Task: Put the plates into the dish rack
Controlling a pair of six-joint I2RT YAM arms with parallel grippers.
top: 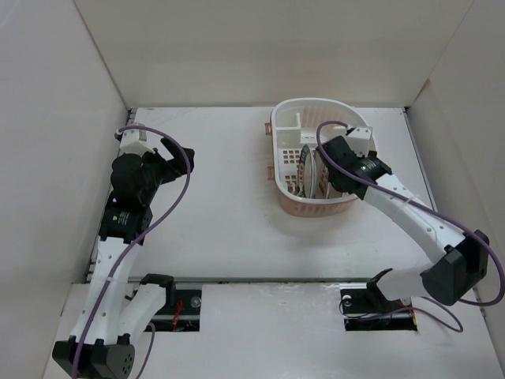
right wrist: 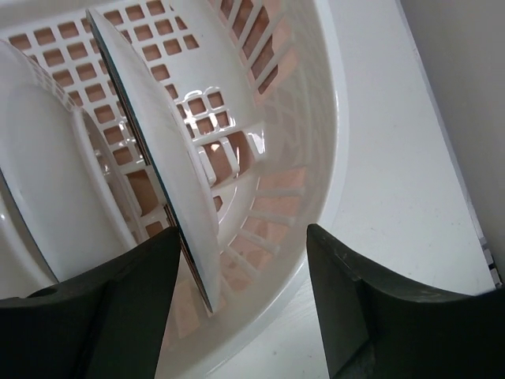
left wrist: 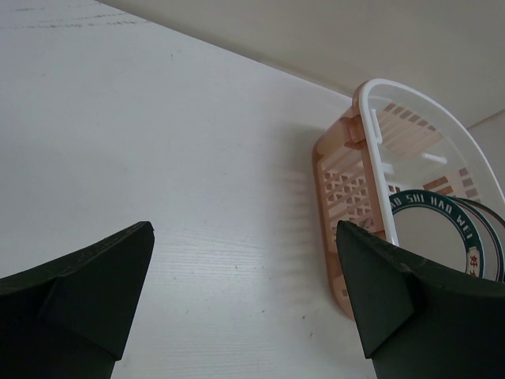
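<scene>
Left fingers (left wrist: 87, 292) spread wide, empty, over bare white counter (top: 221, 213). Right fingers (right wrist: 102, 316) apart, unclamped, over pale pink-and-white plastic dish rack (top: 316, 101). Rack at counter's far right, long axis near-to-far. 3 white round dark-rimmed plates (right wrist: 158, 158) on edge inside, faces left-right. Plain pale walls (top: 260, 47) on 3 sides.

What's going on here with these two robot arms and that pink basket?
They are loading plates into a dish rack. The right gripper hangs open over the rack, close to a dark-rimmed plate that stands on edge in it. Three plates stand upright there. The left gripper is open and empty, off to the side above the table.
</scene>
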